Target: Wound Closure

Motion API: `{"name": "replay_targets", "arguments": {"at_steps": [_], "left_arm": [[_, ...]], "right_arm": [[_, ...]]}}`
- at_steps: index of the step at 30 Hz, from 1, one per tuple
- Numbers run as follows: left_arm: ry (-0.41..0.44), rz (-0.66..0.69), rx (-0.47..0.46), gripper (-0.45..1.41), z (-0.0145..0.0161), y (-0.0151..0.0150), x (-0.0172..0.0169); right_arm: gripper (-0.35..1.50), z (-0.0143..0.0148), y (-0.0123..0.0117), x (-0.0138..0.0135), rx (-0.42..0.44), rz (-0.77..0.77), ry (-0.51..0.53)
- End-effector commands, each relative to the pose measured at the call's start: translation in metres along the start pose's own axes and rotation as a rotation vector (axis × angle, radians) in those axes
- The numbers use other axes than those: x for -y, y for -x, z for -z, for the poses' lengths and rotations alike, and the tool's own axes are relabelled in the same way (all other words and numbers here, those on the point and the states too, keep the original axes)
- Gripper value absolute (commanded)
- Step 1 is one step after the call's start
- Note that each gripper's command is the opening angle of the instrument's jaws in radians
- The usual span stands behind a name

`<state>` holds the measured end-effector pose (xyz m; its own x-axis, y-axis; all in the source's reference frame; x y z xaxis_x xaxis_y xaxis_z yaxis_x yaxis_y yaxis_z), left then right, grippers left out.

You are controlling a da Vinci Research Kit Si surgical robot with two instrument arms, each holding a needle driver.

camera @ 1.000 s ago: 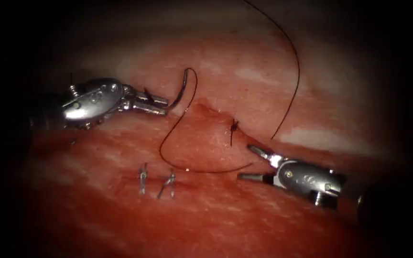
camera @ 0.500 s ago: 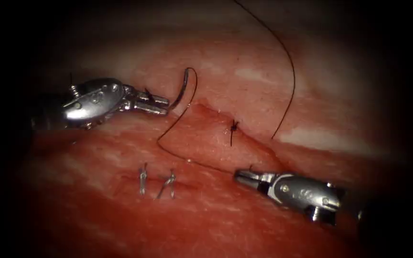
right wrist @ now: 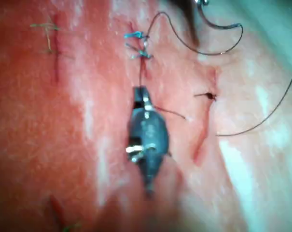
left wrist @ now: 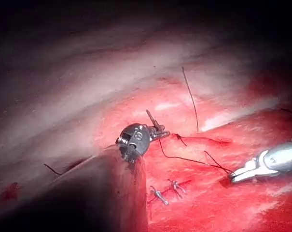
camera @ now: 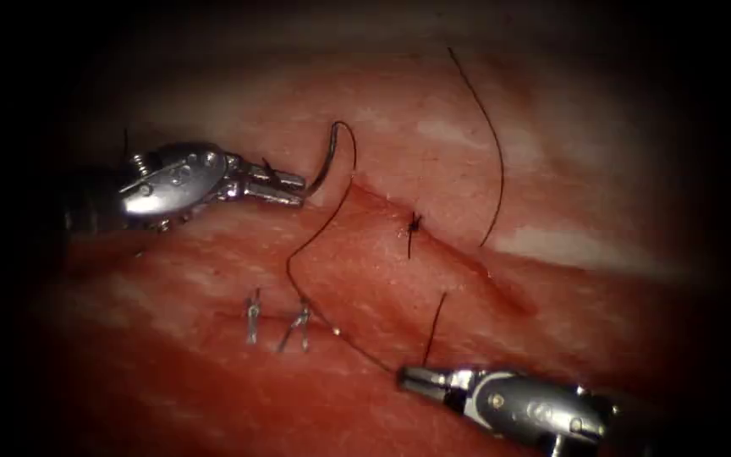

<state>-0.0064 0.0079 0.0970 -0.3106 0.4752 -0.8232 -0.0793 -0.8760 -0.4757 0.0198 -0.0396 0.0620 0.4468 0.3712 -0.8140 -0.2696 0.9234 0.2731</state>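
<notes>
Needle [camera: 328, 161] is sitting clear of the tissue [camera: 433, 127], just above the upper-left end of the cut [camera: 458, 254], curve arcing up and over, not in the tissue. Left tool [camera: 294, 188] is clamping it near one end of the curve, jaws closed on it. Thread [camera: 315, 237] is running off the needle's top end, down across the cut, past two knotted stitches of blue-grey thread, and into the right tool [camera: 412, 378], whose jaws are pressed together on the strand; a short stretch is running up from those jaws to where the thread comes out of the tissue below the cut.

Compared with a second ago, when its jaws were apart just right of the cut, the right tool is now lower in the endoscope view and gripping, the slack loop is straightening and the long free tail at top right is shortening: thread is being pulled through. A knotted stitch [camera: 414, 227] is sitting on the cut.

Judgement: the next move calls for steady tension and no tugging on the needle.
</notes>
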Motion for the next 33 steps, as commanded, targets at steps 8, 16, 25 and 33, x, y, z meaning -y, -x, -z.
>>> {"name": "replay_targets", "arguments": {"at_steps": [8, 16, 25, 33], "left_arm": [[0.003, 0.007, -0.002, -0.45, -0.0007, 0.0005, 0.0002], [0.006, 0.007, -0.003, -0.45, -0.0007, 0.0005, 0.0002], [0.008, 0.014, -0.003, -0.45, -0.0005, 0.001, 0.0006], [0.007, 0.02, -0.003, -0.45, -0.0006, 0.0011, 0.0007]], "right_arm": [[-0.35, -0.0011, -0.002, 0.0029, -0.018, 0.002, -0.025], [-0.35, -0.0006, -0.0023, 0.0034, -0.021, 0.004, -0.032], [-0.35, -0.0008, -0.0028, 0.0043, -0.031, 0.001, -0.044], [-0.35, -0.0009, -0.0041, 0.0065, -0.045, -0.015, -0.066]]}}
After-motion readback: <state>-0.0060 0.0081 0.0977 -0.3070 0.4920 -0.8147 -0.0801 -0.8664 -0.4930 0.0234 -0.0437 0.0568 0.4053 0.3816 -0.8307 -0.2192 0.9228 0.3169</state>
